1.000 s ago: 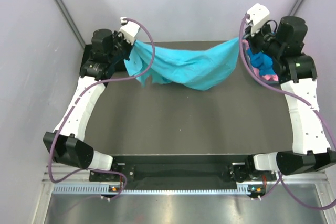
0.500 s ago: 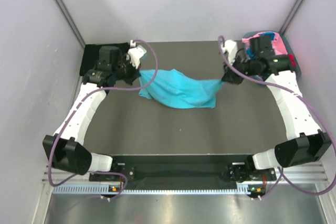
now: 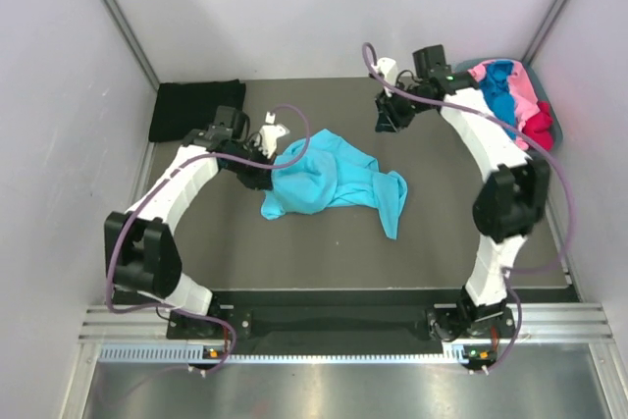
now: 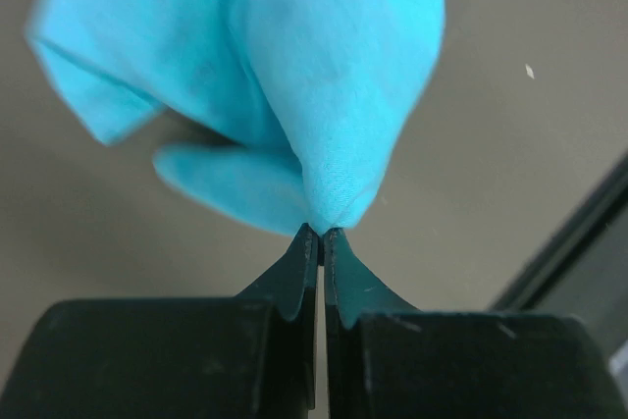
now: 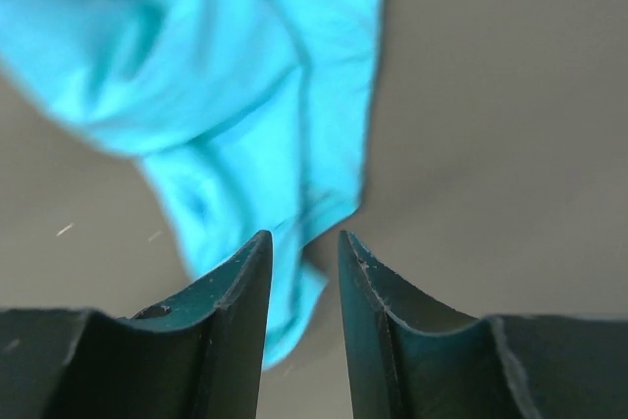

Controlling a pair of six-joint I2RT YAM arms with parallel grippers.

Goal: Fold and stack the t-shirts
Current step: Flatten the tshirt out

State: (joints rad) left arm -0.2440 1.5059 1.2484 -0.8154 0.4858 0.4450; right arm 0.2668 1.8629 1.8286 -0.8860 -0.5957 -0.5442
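moved: the turquoise t-shirt point(image 3: 329, 176) hung stretched in the air between both hands a second ago. Now it is down on the counter point(image 3: 324, 252), crumpled, left of centre. The right hand has let go and drawn off. The left hand has swung in from the far-left corner with the cloth.
left hand point(image 4: 320, 235): closed tight on a pinch of the turquoise t-shirt's edge, fingertips meeting on the fold. It sits at the left end of the heap.
right hand point(image 5: 302, 242): fingers parted, nothing between them.
shirt vs left hand: touching and gripped. The rest of the cloth spreads away from the fingertips toward the counter's middle.
shirt vs right hand: not touching. In the top view the hand is on the far side of the heap's right end, with bare counter between. In the wrist view the cloth lies beyond the fingertips, blurred.
shirt shape: bunched, not flat. One strip trails off the right end toward the near edge.
black t-shirt point(image 3: 194, 110): lies in the far-left corner, apart from the left arm.
far-right corner: pink t-shirt point(image 3: 528, 97), royal blue t-shirt point(image 3: 500, 87) and red t-shirt point(image 3: 538, 128) heaped together beside the right arm.
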